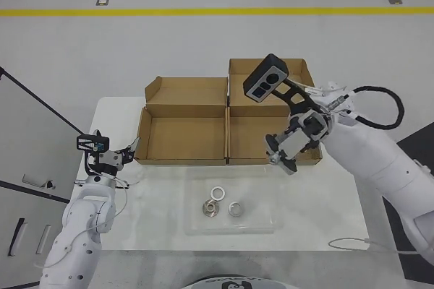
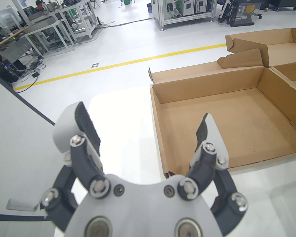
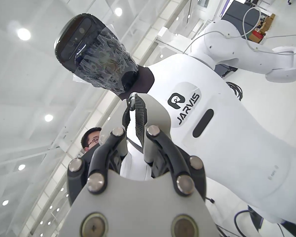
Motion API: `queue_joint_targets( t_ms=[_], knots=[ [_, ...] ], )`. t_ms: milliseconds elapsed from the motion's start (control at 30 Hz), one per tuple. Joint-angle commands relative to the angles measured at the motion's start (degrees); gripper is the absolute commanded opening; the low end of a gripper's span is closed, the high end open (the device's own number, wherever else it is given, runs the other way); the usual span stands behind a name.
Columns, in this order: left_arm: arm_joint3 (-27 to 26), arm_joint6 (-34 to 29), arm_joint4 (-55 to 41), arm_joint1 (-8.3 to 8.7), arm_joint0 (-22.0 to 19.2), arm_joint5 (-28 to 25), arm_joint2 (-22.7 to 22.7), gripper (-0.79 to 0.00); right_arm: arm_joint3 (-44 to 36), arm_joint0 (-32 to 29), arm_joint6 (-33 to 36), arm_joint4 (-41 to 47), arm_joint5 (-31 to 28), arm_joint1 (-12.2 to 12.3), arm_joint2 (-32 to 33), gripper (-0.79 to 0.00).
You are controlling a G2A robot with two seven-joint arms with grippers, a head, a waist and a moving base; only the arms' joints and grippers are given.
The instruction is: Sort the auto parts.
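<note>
The left end effector (image 2: 145,114) stood at the nine o'clock edge of the surface (image 1: 152,217). Its fingers were spread wide and carried nothing, and it was aimed toward the far side, past the left box's left edge. It was judged to be parked there so as not to obstruct the working area.

The left box was open-topped cardboard with its flaps raised, and it sat at roughly eleven o'clock on the surface. Its floor was bare, with no part sorted into it.

At six o'clock from the boxes lay what appeared to be a shallow clear tray (image 1: 195,230). It held three metal parts grouped closely: an upper ring (image 1: 218,193), a left ring (image 1: 210,208) and a right ring (image 1: 236,209). Whether any of them touched could not be determined. They were judged to be unsorted stock awaiting pickup.

The right box (image 1: 246,139) abutted the left box on its three o'clock side. Its visible floor was bare, and the arm hid the remainder.

The right end effector (image 3: 133,104) hung over that box's front wall, near its five o'clock corner, with its fingers tilted upward and away from the surface. The fingers were drawn nearly together. Whether a small part was pinched at the tips could not be confirmed. Its position was consistent with servicing the right box.
</note>
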Motion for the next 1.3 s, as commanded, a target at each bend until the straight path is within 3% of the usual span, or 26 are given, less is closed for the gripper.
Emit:
queue_joint_targets(
  t_ms=[0, 267, 567, 867, 1267],
  knots=[
    [0.0, 0.0, 0.0, 0.00, 0.0, 0.0, 0.0, 0.000, 0.0, 0.0, 0.0, 0.0, 0.0, 0.0, 0.0, -0.785],
    [0.0, 0.0, 0.0, 0.00, 0.0, 0.0, 0.0, 0.000, -2.1, -2.5, -1.9, 0.6, 0.3, -0.2, 1.4, -0.785],
    [0.0, 0.0, 0.0, 0.00, 0.0, 0.0, 0.0, 0.000, -5.3, -7.9, 0.0, 7.6, 0.2, -2.3, 4.0, -0.785],
    [0.0, 0.0, 0.0, 0.00, 0.0, 0.0, 0.0, 0.000, -3.7, -8.9, -0.2, 0.1, 2.0, -3.7, 6.6, -0.785],
    [0.0, 0.0, 0.0, 0.00, 0.0, 0.0, 0.0, 0.000, -3.4, -10.8, -7.9, -10.4, 7.0, -3.9, 10.6, -0.785]
  ],
)
